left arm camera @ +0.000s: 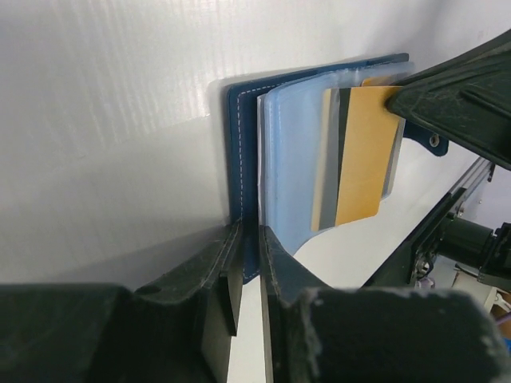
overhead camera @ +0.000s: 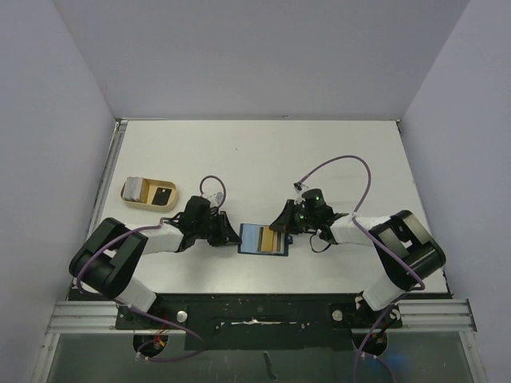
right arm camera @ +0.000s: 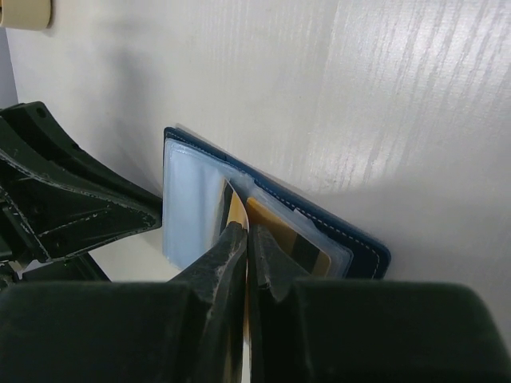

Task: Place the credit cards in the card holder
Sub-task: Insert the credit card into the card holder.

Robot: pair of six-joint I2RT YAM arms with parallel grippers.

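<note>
Lying open in the middle of the view from above is the card holder (overhead camera: 254,238). It is dark blue on the outside and light blue on the inside, and it sits flat on the white table (overhead camera: 263,152). The gold card (overhead camera: 276,239) lies on the right half of the card holder. The card has a dark stripe down one side. I cannot tell if it is under the clear pocket or just on top of it.

The right gripper (overhead camera: 286,226) comes in from the right side of the picture. In its own camera its two fingers are squeezed tight together on the edge of the gold card.

The left gripper (overhead camera: 230,234) comes in from the left. In its own camera, at the bottom of the picture, its fingers pinch the dark blue edge of the card holder, one finger on each side.

Both grippers are very near each other, with the card holder between them.

In the left part of the view from above, well apart from the card holder, is a beige tray (overhead camera: 152,206). The black card (overhead camera: 163,195) lies in the right end of the tray. A small white thing (overhead camera: 136,188) sits in the left end. It is too small to tell what it is.
</note>
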